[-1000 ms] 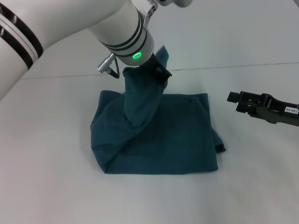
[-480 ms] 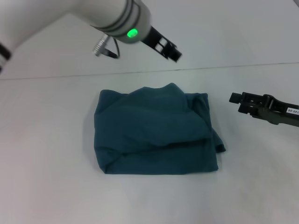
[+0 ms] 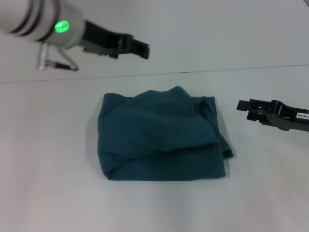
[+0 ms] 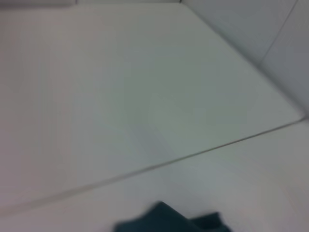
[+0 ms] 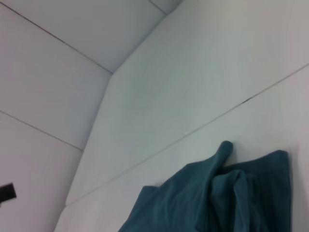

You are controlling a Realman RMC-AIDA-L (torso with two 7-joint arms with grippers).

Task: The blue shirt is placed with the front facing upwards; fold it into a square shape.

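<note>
Blue shirt (image 3: pixel 161 140) folded roughly square on bench (image 3: pixel 48 193). Left pincer (image 3: pixel 140 48) above-left of shirt, empty, aperture unclear; right pincer (image 3: pixel 243 106) right of shirt, aperture unclear.

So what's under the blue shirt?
The blue shirt lies folded in a bundle on the white table. Only the table shows around its edges. Anything under it, and its own lower layers, are covered. Neither hand touches it.

Plenty of bare table (image 3: pixel 48 183) all around from where I'm sitting, so every side of the blue shirt (image 3: pixel 161 137) is reachable. Only things near it are the left gripper (image 3: pixel 140 48), up above its far edge, and the right gripper (image 3: pixel 241 105), low off its right side.
</note>
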